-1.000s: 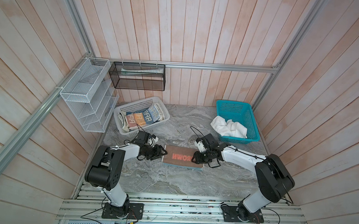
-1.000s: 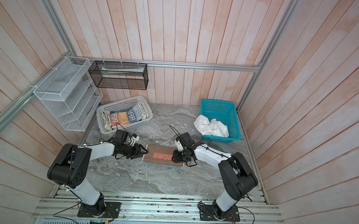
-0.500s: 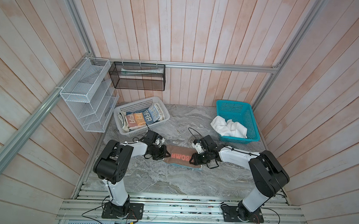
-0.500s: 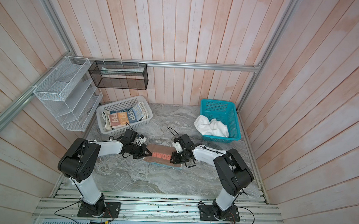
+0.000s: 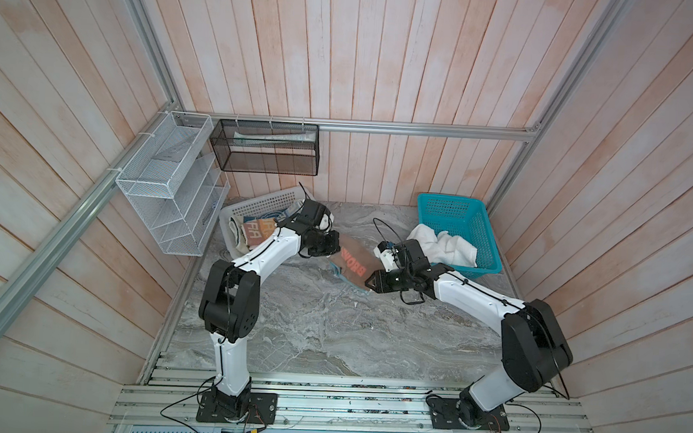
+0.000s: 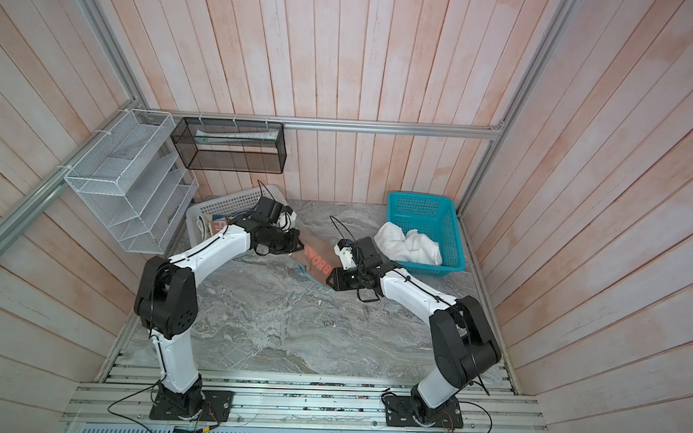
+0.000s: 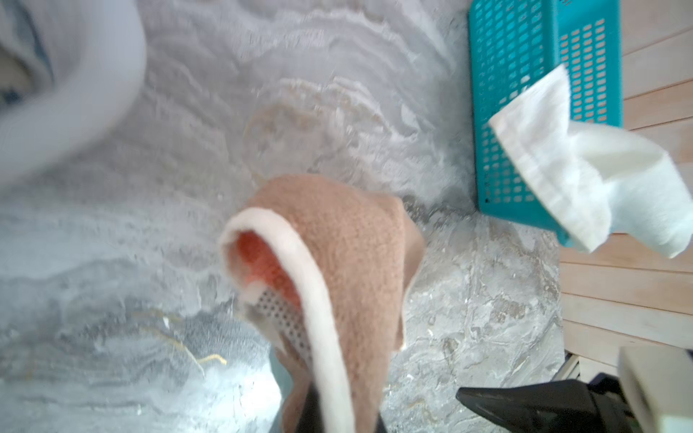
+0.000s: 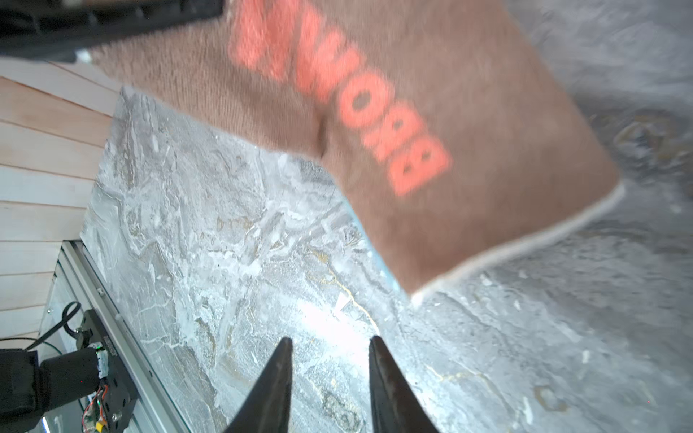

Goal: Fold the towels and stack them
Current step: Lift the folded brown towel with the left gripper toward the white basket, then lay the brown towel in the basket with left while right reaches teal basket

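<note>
The salmon-brown towel [image 5: 352, 260] [image 6: 317, 261] with orange letters hangs slanted over the marble table, one end raised. My left gripper [image 5: 334, 245] [image 6: 296, 243] is shut on its cream-edged border [image 7: 326, 318]; the cloth hides the fingertips in the left wrist view. A light blue edge [image 8: 375, 255] shows under the towel's low corner. My right gripper [image 5: 367, 284] [image 6: 329, 282] [image 8: 328, 339] stands open and empty just off that corner. A plain white towel [image 5: 445, 247] [image 7: 600, 180] spills from the teal basket [image 5: 451, 206]. A lettered towel [image 5: 258, 231] lies in the white basket [image 5: 256, 204].
A white wire rack [image 5: 167, 183] and a black mesh basket [image 5: 267, 152] hang on the back-left walls. The wooden walls close in on both sides. The arm bases stand on rails at the front edge [image 5: 327, 387]. Bare marble [image 5: 331, 326] lies in front of the towel.
My left gripper shut on the brown towel's edge and lifted it back toward the white basket, so the flat towel now hangs slanted. The right gripper came off the towel with narrower jaws.
</note>
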